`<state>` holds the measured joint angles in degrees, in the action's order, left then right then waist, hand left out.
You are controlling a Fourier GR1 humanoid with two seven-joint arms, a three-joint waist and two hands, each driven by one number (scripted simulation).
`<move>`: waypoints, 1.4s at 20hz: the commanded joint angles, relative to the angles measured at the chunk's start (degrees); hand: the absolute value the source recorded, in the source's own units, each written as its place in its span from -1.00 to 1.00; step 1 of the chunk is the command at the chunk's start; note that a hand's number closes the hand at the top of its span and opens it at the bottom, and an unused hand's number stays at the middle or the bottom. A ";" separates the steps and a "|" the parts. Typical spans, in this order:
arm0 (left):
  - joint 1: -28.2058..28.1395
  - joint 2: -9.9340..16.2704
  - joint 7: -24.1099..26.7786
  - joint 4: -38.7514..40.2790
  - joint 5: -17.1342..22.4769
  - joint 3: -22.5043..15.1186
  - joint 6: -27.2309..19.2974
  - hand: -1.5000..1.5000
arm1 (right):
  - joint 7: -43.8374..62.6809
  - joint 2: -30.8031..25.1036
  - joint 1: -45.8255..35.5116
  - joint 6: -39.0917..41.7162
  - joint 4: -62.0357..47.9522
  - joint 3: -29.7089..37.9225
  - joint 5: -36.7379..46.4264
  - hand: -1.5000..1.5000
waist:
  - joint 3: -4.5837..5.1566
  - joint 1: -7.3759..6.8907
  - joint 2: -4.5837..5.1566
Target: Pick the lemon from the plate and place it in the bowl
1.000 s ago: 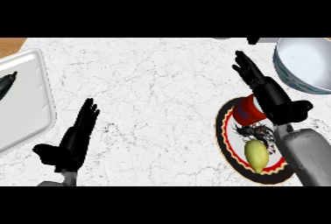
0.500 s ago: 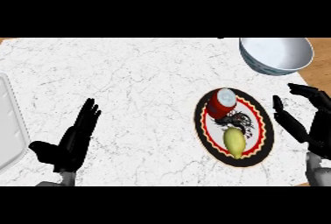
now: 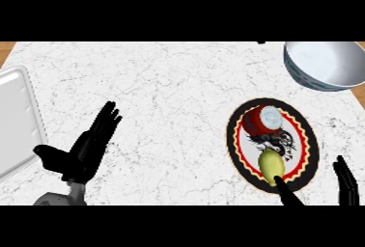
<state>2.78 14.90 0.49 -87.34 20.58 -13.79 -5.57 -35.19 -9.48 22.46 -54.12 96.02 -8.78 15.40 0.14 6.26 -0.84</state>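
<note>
A yellow-green lemon [image 3: 272, 164] lies on the near part of a dark plate [image 3: 239, 152] with a red and yellow rim, at the right. The white bowl [image 3: 324, 65] with a blue-grey outside stands at the far right corner, holding nothing I can see. My right hand [image 3: 347, 185] shows at the lower right edge, open, its thumb [image 3: 287, 192] just below the lemon and its fingers to the right of the plate. My left hand [image 3: 84, 149] rests open at the lower left, fingers up.
A red and white round object [image 3: 262, 120] sits on the far part of the plate, with a dark pattern beside it. A white tray [image 3: 18, 128] lies along the left edge of the marble counter [image 3: 171, 96].
My right hand has dropped lower, toward the view's bottom edge, so only its fingers and thumb show near the lemon. The view has shifted. The left hand stays resting.
</note>
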 commanded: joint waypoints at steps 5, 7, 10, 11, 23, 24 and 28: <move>1.71 -0.68 -3.12 -2.24 -0.72 -2.28 -0.01 0.00 | 9.82 9.25 24.32 -14.09 5.70 -5.26 16.57 -1.00 | 0.31 -4.05 1.34; 2.75 0.20 -4.30 -2.65 0.35 -2.17 1.89 0.00 | 14.94 9.34 27.97 -13.79 9.33 -7.92 19.92 -1.00 | 0.35 -5.10 1.77; 4.71 -1.82 -4.75 -2.74 -1.32 -3.65 0.10 0.00 | 22.34 9.41 32.25 -11.41 9.80 -11.35 25.49 -1.00 | 0.25 -6.24 2.24; 1.24 0.49 -2.89 -3.78 -0.28 -2.88 2.99 0.00 | 24.51 9.42 36.09 -9.15 14.08 -10.39 27.02 -1.00 | 0.28 -7.03 2.01; 6.98 -1.27 -7.33 -3.00 -1.04 -2.76 1.38 0.00 | 58.66 9.47 35.76 7.24 25.64 -12.61 48.03 -1.00 | 0.13 -7.98 2.22; 8.08 -0.74 -7.50 -1.42 0.83 -0.82 2.81 0.00 | 61.71 9.47 34.70 9.27 24.85 -12.76 50.47 -1.00 | 0.11 -7.64 2.14; 4.17 -2.21 -6.39 -3.34 -1.02 -3.14 1.78 0.00 | 75.99 9.47 25.90 18.65 26.18 -13.58 58.48 -1.00 | 0.02 -7.74 1.53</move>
<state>8.94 13.02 -5.98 -89.33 20.08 -16.08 -3.87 29.20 -0.02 53.16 -43.35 119.99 -21.64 66.68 0.23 -1.44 1.13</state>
